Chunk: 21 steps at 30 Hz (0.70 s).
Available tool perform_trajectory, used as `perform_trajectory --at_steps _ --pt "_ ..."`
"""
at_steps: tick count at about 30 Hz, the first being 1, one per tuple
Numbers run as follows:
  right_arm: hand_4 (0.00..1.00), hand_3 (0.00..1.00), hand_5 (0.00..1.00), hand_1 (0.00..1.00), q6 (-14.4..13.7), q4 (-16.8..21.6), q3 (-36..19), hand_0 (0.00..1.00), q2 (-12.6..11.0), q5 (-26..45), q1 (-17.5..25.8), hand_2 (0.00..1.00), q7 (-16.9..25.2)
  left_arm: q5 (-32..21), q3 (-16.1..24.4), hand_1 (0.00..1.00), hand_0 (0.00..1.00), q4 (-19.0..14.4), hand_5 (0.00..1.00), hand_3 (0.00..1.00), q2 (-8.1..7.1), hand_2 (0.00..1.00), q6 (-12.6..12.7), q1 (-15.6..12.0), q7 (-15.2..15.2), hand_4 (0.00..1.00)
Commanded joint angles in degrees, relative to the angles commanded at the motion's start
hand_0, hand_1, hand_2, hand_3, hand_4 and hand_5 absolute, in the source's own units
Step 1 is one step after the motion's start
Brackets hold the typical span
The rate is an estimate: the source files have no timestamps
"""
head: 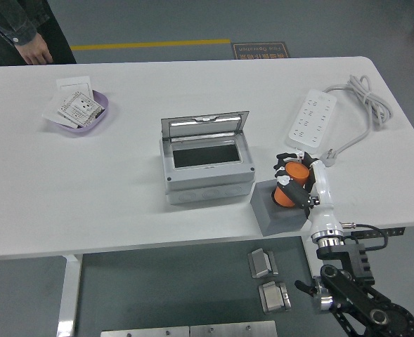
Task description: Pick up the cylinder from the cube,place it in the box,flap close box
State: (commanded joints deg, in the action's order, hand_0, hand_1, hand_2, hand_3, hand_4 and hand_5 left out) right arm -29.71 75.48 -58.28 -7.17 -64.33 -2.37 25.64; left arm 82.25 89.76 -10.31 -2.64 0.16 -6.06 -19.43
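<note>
Right hand clasped around one orange cylinder — over one grey cube; one box alongside, lid raised.

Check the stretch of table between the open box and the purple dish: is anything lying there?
Nothing: in the head view, only bare white table separates the grey box from the purple dish holding paper packets.

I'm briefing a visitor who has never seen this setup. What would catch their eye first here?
The orange cylinder stands out first, gripped in the right hand over the grey cube near the table's front edge. Just left of it sits the grey box with its lid flipped open. A person's hand shows at the far left corner.
</note>
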Motion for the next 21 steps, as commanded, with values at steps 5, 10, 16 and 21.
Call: perform_trajectory --at_steps 5,10,16,21 --pt "0.002 0.274 0.002 0.190 -0.3 -0.6 -0.3 0.251 0.1 -0.5 -0.6 0.252 -0.1 0.2 0.1 0.640 0.639 0.0 0.322 0.619 -0.05 0.527 0.0 0.0 0.0 0.680" --pt "0.002 0.275 0.002 0.200 -1.1 -1.2 -0.5 0.241 0.0 -1.6 -1.8 0.246 -0.5 0.4 0.2 0.640 0.640 0.0 0.321 0.619 -0.03 0.527 0.0 0.1 0.0 0.678" --pt "0.002 0.276 0.002 0.203 -3.7 -0.3 1.2 0.241 -1.6 -8.0 -5.5 0.243 -5.2 0.6 0.3 0.641 0.640 0.0 0.321 0.619 -0.04 0.527 0.0 0.2 0.0 0.676" --pt "0.002 0.277 0.002 0.205 -4.8 0.0 4.4 0.238 -2.4 -16.1 -10.9 0.244 -11.7 1.2 0.8 0.642 0.640 0.0 0.320 0.620 -0.14 0.527 0.1 0.2 -0.3 0.675"
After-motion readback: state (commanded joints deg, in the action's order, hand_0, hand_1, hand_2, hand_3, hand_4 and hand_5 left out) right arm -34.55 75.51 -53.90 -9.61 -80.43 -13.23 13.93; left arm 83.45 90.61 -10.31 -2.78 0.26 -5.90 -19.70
